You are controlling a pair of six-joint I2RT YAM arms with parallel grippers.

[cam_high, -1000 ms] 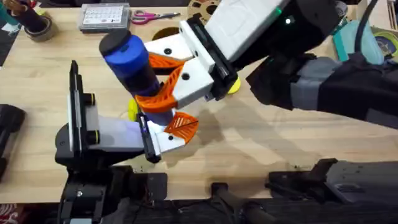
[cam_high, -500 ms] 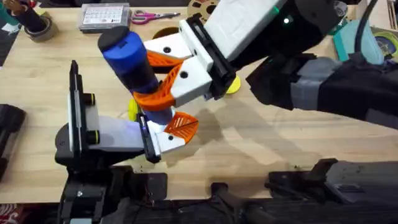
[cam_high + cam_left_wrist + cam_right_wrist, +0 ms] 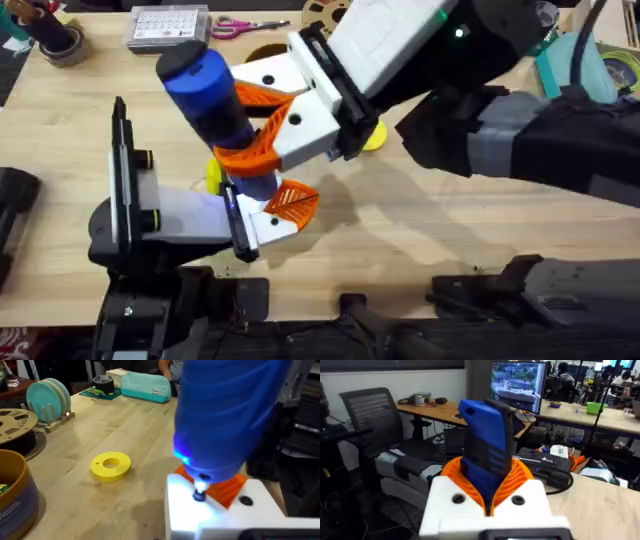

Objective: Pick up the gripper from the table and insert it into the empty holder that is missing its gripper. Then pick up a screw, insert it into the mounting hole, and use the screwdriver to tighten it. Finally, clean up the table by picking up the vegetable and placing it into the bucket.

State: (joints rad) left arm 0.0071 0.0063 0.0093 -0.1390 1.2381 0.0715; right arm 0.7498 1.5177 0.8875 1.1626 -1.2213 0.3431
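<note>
My right gripper [image 3: 240, 125] reaches in from the right, shut on the blue screwdriver [image 3: 212, 105], which stands nearly upright between its orange pads [image 3: 520, 477]. The screwdriver's lit tip [image 3: 200, 494] presses into a hole in the white holder [image 3: 220, 515] on my left gripper's finger. The orange gripper wedge [image 3: 293, 200] sits seated in that holder. The screw is hidden under the tip. My left gripper [image 3: 240, 215] is shut, with nothing between its fingers. The bucket [image 3: 15, 500] stands left of it with a green sliver inside; I cannot tell if that is the vegetable.
A yellow ring disc [image 3: 110, 466] lies on the wood past the holder. Scissors [image 3: 240, 27], a clear plastic parts case and a tape roll [image 3: 60, 42] line the far edge. A plate rack [image 3: 47, 397], a filament spool [image 3: 15, 422] and a teal pouch [image 3: 145, 386] stand farther off.
The right gripper and the screwdriver have shifted very slightly to the left. The left gripper and the holder have stayed still.
</note>
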